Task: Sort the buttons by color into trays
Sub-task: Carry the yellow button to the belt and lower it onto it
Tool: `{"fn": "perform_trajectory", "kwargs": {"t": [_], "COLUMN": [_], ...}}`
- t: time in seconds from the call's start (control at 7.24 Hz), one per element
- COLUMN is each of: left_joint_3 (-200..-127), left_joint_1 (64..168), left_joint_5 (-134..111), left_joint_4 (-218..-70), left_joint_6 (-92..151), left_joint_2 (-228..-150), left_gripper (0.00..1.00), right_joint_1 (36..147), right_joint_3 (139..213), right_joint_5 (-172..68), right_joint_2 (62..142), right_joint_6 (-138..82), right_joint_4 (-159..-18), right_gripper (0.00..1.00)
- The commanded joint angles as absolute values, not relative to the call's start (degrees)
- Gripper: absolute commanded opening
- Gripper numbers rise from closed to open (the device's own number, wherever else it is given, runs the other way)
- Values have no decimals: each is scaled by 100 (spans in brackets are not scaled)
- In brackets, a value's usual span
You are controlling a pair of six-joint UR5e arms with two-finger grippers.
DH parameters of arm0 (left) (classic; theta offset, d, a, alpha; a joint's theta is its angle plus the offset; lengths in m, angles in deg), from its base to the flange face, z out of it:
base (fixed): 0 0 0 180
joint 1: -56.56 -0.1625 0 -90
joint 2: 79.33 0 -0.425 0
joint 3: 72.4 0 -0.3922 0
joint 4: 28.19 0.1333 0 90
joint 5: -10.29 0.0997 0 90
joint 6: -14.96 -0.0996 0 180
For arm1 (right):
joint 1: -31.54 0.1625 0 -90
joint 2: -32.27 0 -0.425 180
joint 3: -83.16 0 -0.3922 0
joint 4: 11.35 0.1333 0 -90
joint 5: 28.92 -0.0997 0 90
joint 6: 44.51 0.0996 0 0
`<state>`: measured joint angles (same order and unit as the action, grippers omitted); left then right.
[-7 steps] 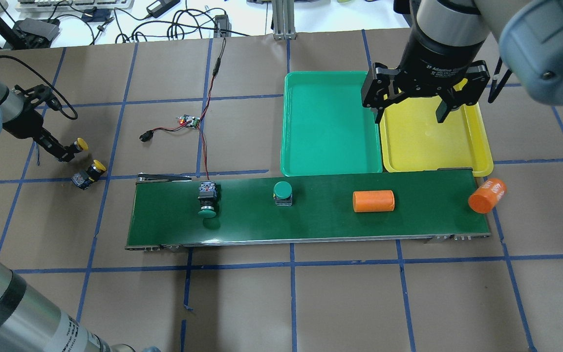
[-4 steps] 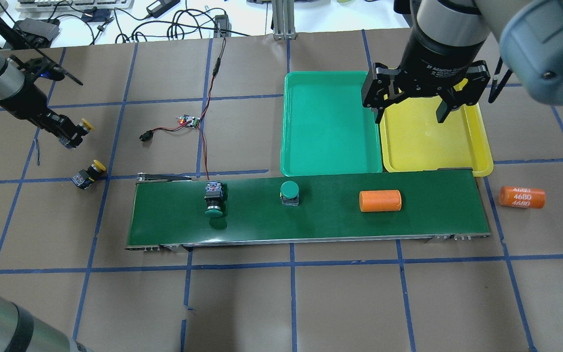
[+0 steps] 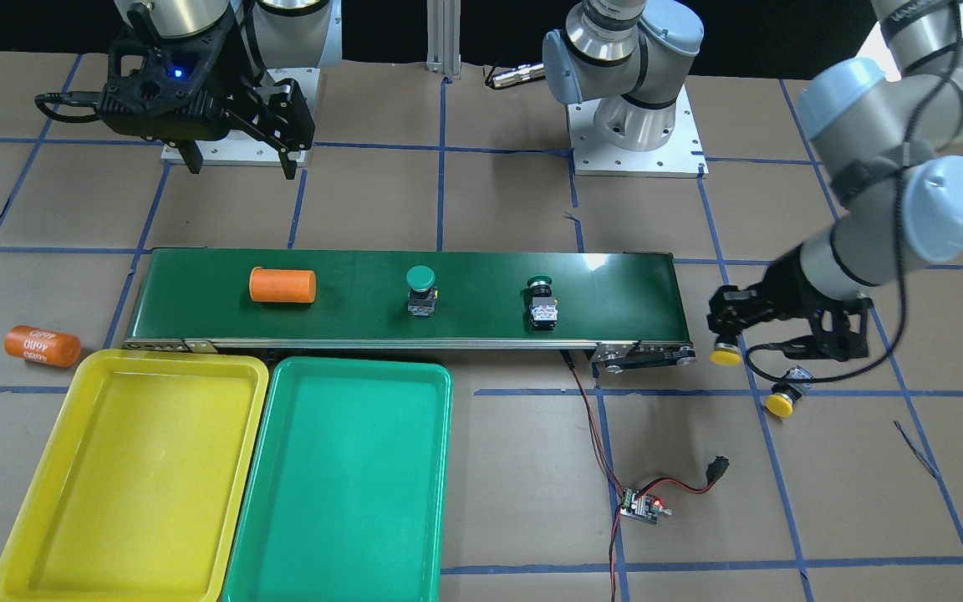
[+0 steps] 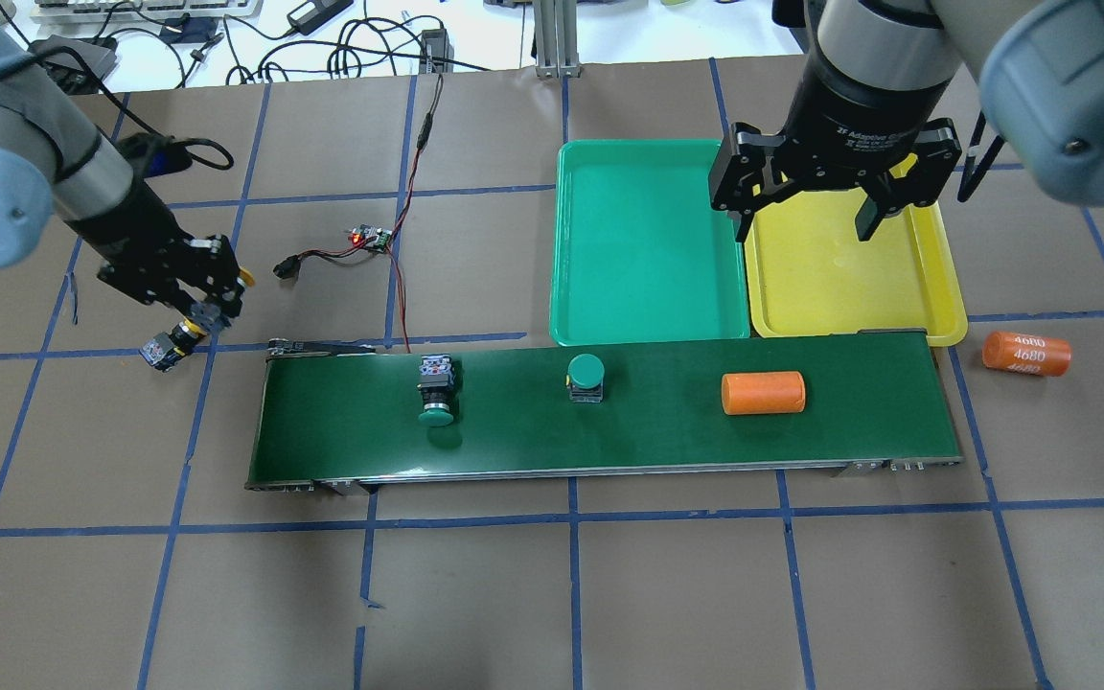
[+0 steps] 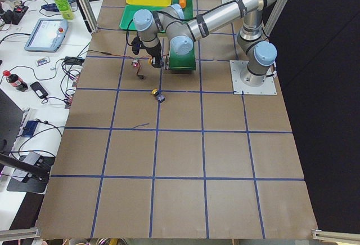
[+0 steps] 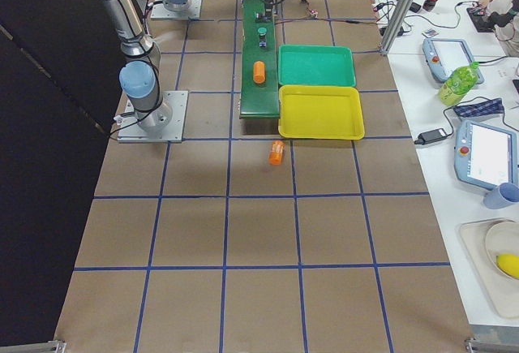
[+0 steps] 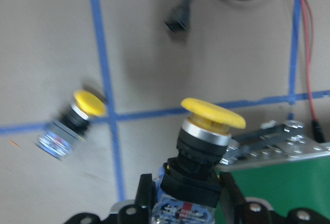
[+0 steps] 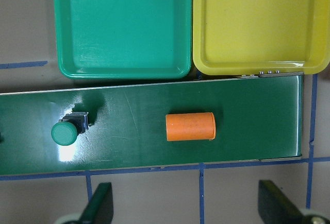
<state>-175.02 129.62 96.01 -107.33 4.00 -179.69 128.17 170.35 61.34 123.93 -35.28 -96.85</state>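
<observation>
Holding yellow button, left claw, wrist view

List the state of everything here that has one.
Left gripper: shut on yellow button.
Right gripper: open, empty.
Other yellow button: lying on table.
Green button: upright on belt.
Other green button: tipped over on belt.
Cylinder: lying on belt.
Other cylinder: lying on table.
Yellow tray: empty.
Green tray: empty.
</observation>
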Motion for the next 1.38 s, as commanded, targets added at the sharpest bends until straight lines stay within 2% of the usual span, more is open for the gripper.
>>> {"fn": "perform_trajectory", "kwargs": {"t": [0.0,0.28,0.41,0.55,0.69,0.83,1.11,1.24], "left_joint_3": [-18337,-18690,-18848,-18998,-18991,-18964,-18590,-17925], "left_joint_1": [13127,13135,13136,13136,13136,13136,13118,13031], "left_joint_5": [9607,9528,9406,9396,9404,9396,9396,9483], "left_joint_4": [-10572,-10537,-10266,-10177,-10167,-10019,-9903,-10077], "left_joint_6": [1144,1765,1908,1970,1962,1936,1927,1805], "left_joint_2": [-17506,-17381,-17399,-17381,-17346,-17346,-17320,-17398], "left_gripper": [0,0,14,32,76,100,100,100], "right_joint_1": [12822,12822,12822,12822,12822,12822,12822,12822], "right_joint_3": [17035,17035,17035,17035,17035,17035,17035,17035], "right_joint_5": [6134,6134,6134,6134,6134,6134,6134,6134], "right_joint_2": [12394,12394,12394,12402,12394,12394,12394,12394], "right_joint_6": [-3528,-3528,-3528,-3528,-3528,-3528,-3528,-3528], "right_joint_4": [-9678,-9678,-9678,-9678,-9678,-9687,-9687,-9687], "right_gripper": [100,100,100,100,100,100,100,100]}}
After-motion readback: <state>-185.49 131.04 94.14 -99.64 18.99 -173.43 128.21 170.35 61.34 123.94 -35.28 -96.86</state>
